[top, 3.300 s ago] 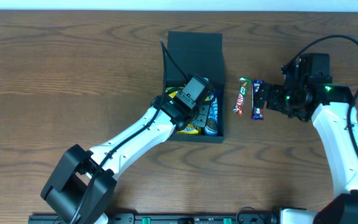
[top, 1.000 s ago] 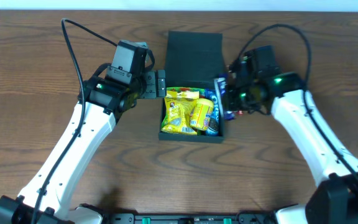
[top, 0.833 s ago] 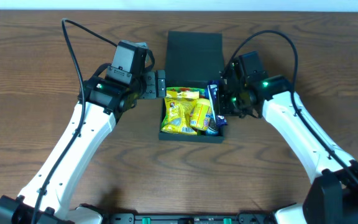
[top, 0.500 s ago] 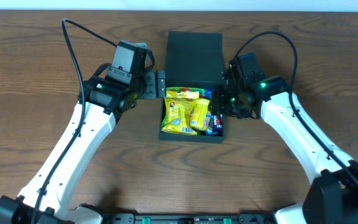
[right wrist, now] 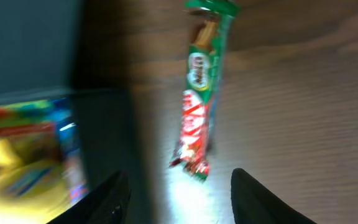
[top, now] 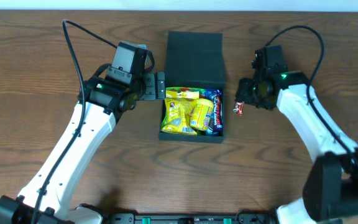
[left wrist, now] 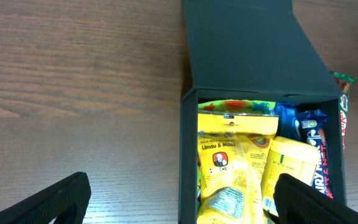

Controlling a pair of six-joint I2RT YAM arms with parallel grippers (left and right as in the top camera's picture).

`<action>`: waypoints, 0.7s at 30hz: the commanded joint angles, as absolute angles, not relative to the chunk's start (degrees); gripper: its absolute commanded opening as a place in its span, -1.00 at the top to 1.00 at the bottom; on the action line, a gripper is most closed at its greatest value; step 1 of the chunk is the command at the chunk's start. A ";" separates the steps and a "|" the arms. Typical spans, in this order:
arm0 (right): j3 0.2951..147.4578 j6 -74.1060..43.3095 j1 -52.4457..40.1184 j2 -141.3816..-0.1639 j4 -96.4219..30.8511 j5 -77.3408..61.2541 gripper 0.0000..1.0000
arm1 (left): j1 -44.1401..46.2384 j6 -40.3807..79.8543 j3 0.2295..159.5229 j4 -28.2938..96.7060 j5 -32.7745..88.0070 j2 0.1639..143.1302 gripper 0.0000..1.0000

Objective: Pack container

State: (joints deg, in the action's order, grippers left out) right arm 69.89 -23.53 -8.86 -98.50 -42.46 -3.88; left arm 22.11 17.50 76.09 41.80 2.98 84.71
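The dark teal container [top: 194, 45] sits open at the table's middle, its flap lid laid back. It holds yellow snack packets [top: 187, 112] and a blue bar [top: 216, 111]; both show in the left wrist view [left wrist: 236, 163]. My left gripper [top: 160, 85] is open and empty at the container's left wall. My right gripper [top: 242, 98] is half open, closing and empty above a red and green bar [top: 238, 107] lying on the table right of the container. That bar shows in the right wrist view [right wrist: 199, 106], beside the container's wall [right wrist: 104, 118].
Brown wooden table [top: 42, 56] all round. The container's lid [left wrist: 247, 46] lies flat behind it. Black cables arch over both arms.
My right gripper let the blue bar go inside the container, then moved right, out over the red and green bar. My left arm rose, moved left and opened its gripper.
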 commanded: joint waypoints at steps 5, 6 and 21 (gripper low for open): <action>69.63 -23.83 -8.84 -107.96 -37.12 -2.81 -0.05 | 21.71 16.27 75.37 41.60 2.37 85.01 -0.91; 69.63 -24.27 -8.64 -109.54 -36.14 -2.81 -0.05 | 21.71 16.27 75.37 41.63 2.37 85.01 -0.91; 71.48 -22.92 -7.49 -113.97 -34.63 -4.38 0.75 | 21.71 16.25 75.37 41.63 2.35 85.01 -0.91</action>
